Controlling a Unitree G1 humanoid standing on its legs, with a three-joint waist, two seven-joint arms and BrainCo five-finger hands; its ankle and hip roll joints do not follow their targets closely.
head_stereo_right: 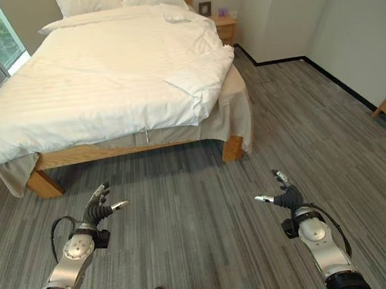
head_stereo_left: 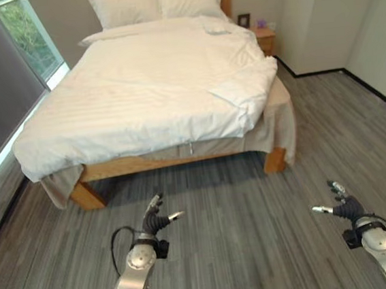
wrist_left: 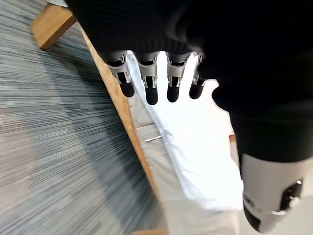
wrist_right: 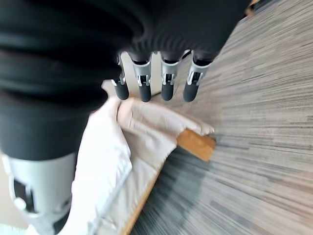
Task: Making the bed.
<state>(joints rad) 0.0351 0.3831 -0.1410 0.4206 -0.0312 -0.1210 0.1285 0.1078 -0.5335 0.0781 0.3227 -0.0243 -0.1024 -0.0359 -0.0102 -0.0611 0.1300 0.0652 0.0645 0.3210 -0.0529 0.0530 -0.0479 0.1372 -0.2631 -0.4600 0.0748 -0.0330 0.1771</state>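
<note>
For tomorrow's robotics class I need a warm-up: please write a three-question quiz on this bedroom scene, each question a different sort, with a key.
1. True or false: the left hand grips the white duvet.
2. Multiple choice: the two pillows lie (A) at the headboard end, (B) on the floor, (C) on the nightstand.
3. Fill in: at the foot's right corner the duvet is folded back, baring a beige ____.

Key: 1 false, both it and the right hand hang open above the floor; 2 A; 3 bed skirt.
</note>
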